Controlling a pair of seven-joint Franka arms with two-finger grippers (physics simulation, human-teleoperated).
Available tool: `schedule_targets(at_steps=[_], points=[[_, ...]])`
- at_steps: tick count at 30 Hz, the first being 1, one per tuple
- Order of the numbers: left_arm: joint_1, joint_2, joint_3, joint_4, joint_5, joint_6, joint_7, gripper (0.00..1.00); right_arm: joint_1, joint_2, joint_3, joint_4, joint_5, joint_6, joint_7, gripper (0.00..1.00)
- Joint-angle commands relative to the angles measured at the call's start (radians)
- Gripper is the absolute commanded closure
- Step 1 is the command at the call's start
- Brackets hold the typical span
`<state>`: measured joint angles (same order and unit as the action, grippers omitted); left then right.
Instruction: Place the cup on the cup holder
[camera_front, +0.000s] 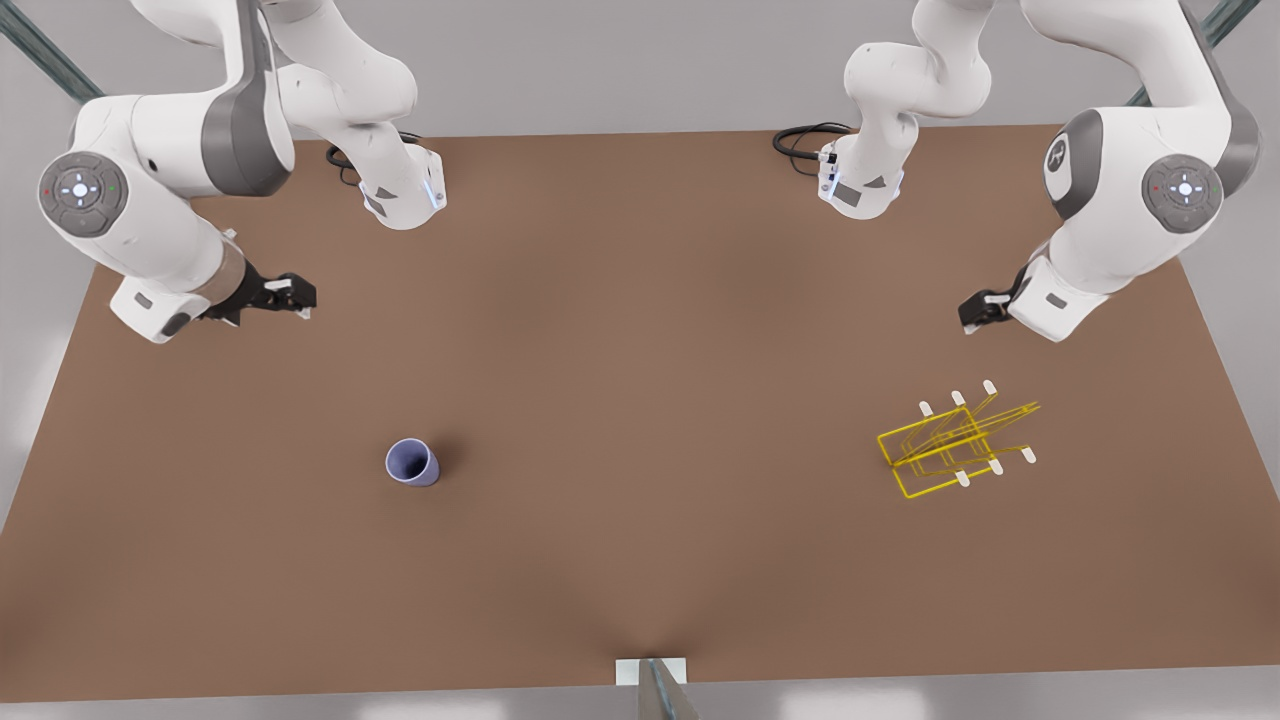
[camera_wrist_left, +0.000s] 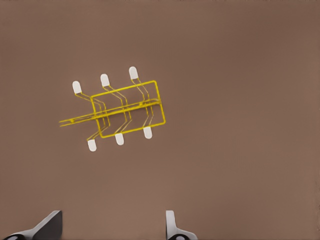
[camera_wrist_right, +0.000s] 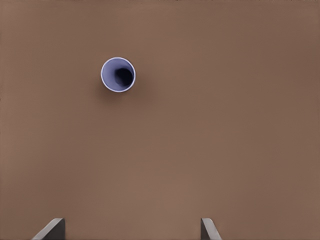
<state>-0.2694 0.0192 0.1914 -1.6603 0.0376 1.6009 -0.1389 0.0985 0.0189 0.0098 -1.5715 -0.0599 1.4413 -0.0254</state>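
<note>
Two Franka arms are seen above a brown table (camera_front: 640, 330), each held well clear of the things on it. The left gripper (camera_front: 975, 312) is found on the front view's right, raised above the table and well apart from the cup holder (camera_front: 955, 448), which lies nearer the camera on that same side. In the left wrist view the cup holder (camera_wrist_left: 119, 108) is seen from above as a thin yellow wire frame with six white-tipped pegs, three to each side, and the left gripper (camera_wrist_left: 114, 229) is shown with its fingers (camera_wrist_left: 47, 227) spread wide and nothing between them.

The right gripper (camera_front: 295, 298) is found on the front view's left, likewise raised and empty. The cup (camera_front: 412, 463) is set on the table on that side, well apart from the gripper and far from the cup holder. In the right wrist view the cup (camera_wrist_right: 118, 75) is seen upright with its mouth open to the camera, and the right gripper (camera_wrist_right: 132, 230) is shown with its fingers (camera_wrist_right: 51, 230) parted wide.
</note>
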Motion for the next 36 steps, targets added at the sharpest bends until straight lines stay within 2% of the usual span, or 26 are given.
schedule_targets(at_steps=[1,3,6,10,17,19,21,36], points=[[-0.054,-0.001,0.003,0.001,0.001,0.065,-0.059,0.0,-0.046,-0.001,-0.001,0.001,0.0,0.048,-0.01,0.0],[-0.054,-0.001,0.003,0.001,0.001,0.065,-0.056,0.0,-0.046,0.027,-0.002,0.007,0.006,0.057,-0.005,0.0],[-0.056,-0.002,0.003,0.001,0.001,0.063,-0.056,0.0,-0.023,0.292,-0.004,-0.001,-0.001,0.322,0.001,0.0],[-0.056,-0.004,0.003,0.004,0.004,0.059,-0.054,0.0,0.043,0.432,-0.004,0.002,-0.001,0.567,0.038,0.0],[-0.054,-0.004,0.003,0.002,0.005,0.056,-0.054,0.0,0.141,0.498,-0.002,-0.039,-0.001,0.768,0.193,0.0],[-0.054,-0.004,0.003,0.002,0.005,0.057,-0.054,0.0,0.156,0.487,-0.001,-0.163,-0.001,0.898,0.199,0.0],[-0.054,-0.004,0.003,0.002,0.005,0.057,-0.054,0.0,0.153,0.486,-0.001,-0.219,-0.001,0.93,0.199,0.0],[-0.054,-0.002,0.003,0.002,0.005,0.059,-0.054,0.0,0.127,0.518,-0.005,-0.228,-0.003,0.967,0.196,0.0]])
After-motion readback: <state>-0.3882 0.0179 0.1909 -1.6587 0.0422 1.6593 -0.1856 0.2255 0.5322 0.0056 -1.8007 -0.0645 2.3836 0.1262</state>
